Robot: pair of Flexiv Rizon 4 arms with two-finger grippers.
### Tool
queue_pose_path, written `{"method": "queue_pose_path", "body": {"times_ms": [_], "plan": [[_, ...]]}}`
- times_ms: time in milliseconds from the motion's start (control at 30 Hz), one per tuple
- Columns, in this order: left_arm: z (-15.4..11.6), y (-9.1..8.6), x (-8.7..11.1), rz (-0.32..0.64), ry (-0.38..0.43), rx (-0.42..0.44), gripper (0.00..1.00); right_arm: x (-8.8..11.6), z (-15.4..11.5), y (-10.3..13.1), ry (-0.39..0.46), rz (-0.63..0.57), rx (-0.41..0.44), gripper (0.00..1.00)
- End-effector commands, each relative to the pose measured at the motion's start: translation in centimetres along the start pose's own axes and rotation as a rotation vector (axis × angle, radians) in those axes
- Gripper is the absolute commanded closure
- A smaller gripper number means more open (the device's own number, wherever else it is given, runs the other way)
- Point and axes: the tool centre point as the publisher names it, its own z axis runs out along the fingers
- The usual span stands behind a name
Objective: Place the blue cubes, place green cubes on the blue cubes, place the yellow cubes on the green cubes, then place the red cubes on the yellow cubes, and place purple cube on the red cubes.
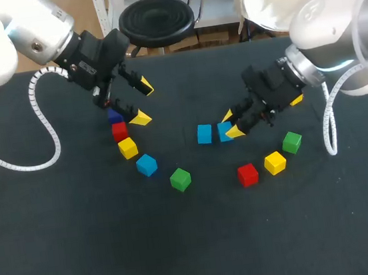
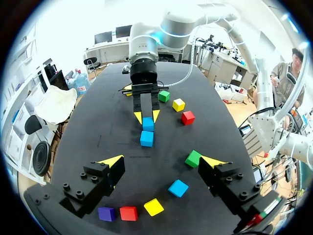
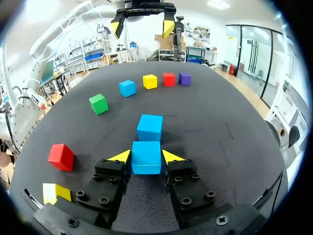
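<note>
My right gripper [image 1: 231, 123] is shut on a blue cube [image 3: 146, 157], low over the table's middle. A second blue cube [image 3: 149, 127] lies just ahead of it, close against the held one [image 1: 225, 131]. My left gripper [image 1: 141, 104] hangs open and empty at the back left, above a curved row of cubes: purple [image 1: 114, 116], red [image 1: 119, 130], yellow [image 1: 127, 148], blue [image 1: 146, 164], green [image 1: 180, 179]. The purple cube is partly hidden under the left fingers. The left wrist view has its open gripper [image 2: 164, 161] above that row, with the blue cube [image 2: 178, 188] under it.
Near my right arm lie a red cube [image 1: 247, 175], a yellow cube [image 1: 275, 162] and a green cube [image 1: 292, 141]. The black table [image 1: 84, 257] is bare along its front.
</note>
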Motion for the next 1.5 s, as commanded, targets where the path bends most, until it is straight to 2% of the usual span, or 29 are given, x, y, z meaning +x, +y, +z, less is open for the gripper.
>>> {"method": "queue_pose_path", "body": {"times_ms": [33,1500], "plan": [[0.01,0.11,-0.02,0.0,0.003,0.002,0.0,0.0,0.07,-0.21,0.001,0.002,-0.005,1.0],[0.01,0.11,-0.02,0.0,0.003,0.002,0.0,-0.02,0.02,-0.26,-0.001,-0.001,0.003,1.0]]}}
